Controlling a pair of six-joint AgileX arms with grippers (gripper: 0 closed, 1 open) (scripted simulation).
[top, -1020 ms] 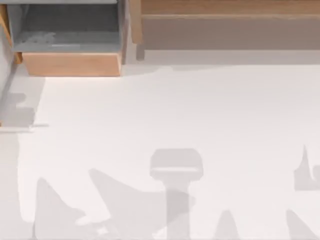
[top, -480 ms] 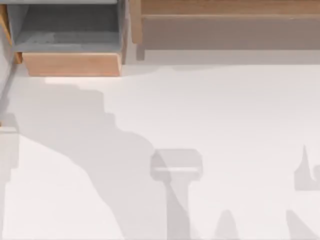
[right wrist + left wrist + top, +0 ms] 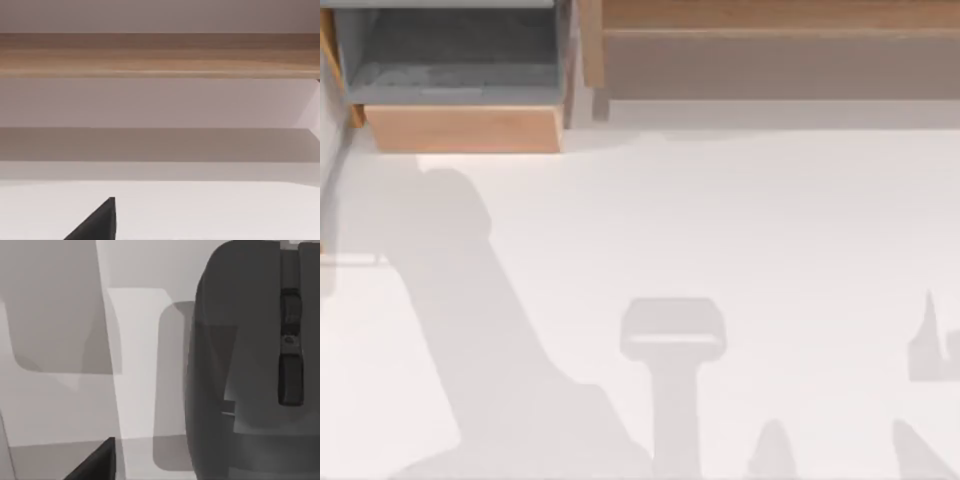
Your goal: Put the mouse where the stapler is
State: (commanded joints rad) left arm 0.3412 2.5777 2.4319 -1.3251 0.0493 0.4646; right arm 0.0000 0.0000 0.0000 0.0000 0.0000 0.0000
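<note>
Tabletop [image 3: 770,220]: white surface across most of the top view, crossed by grey shadows; a broad slanted shadow runs from the upper left toward the lower centre, and a T-shaped shadow sits at lower centre.
Shelf unit [image 3: 770,40]: wooden, along the upper edge of the top view from centre to right; in the right wrist view its wooden board [image 3: 160,55] spans the upper part of the frame, with a pale recess below it.
Drawer [image 3: 460,75]: upper left of the top view, pulled open, grey interior, wooden front panel facing the tabletop.
Mouse [image 3: 255,365]: dark grey, occupying the right half of the left wrist view, scroll wheel and a button strip visible along its upper right; it lies on a pale surface.
Left jaws: a single dark fingertip [image 3: 97,462] shows at the lower left of the left wrist view, well to the side of the mouse and not touching it; how far the jaws are open cannot be told.
Right jaws: a single dark fingertip [image 3: 97,222] shows at the lower left of the right wrist view, above the white tabletop and facing the shelf unit; opening cannot be told, and nothing is seen in its hold.
</note>
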